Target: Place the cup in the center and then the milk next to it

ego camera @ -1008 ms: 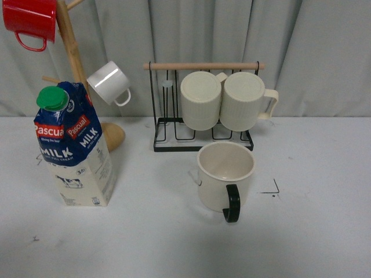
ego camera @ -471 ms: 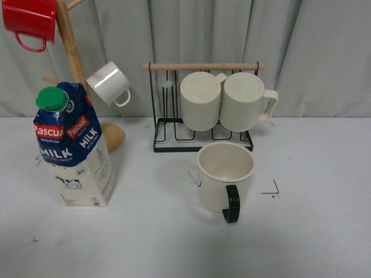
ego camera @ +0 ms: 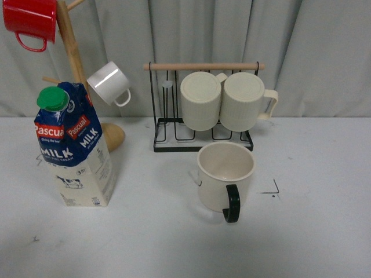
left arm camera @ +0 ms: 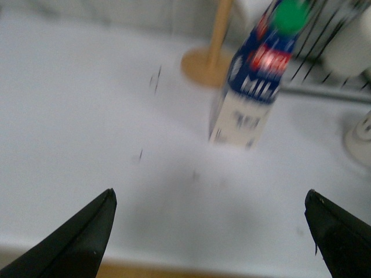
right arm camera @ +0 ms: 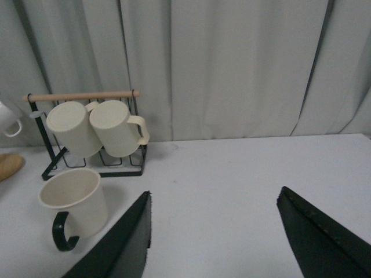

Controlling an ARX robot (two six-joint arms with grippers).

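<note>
The cup [ego camera: 225, 174], a wide cream mug with a black handle turned to the front, stands upright on the white table in front of the wire rack; it also shows in the right wrist view [right arm camera: 75, 202]. The milk [ego camera: 73, 147], a carton with blue top and green cap, stands upright at the left; it is blurred in the left wrist view [left arm camera: 252, 87]. Neither arm shows in the front view. My left gripper [left arm camera: 210, 200] is open and empty, well short of the milk. My right gripper [right arm camera: 214, 200] is open and empty, beside the cup and apart from it.
A black wire rack [ego camera: 203, 104] with a wooden bar holds two ribbed cream mugs behind the cup. A wooden mug tree [ego camera: 72, 52] at back left carries a red mug [ego camera: 29, 20] and a small white mug [ego camera: 108, 83]. A grey curtain hangs behind.
</note>
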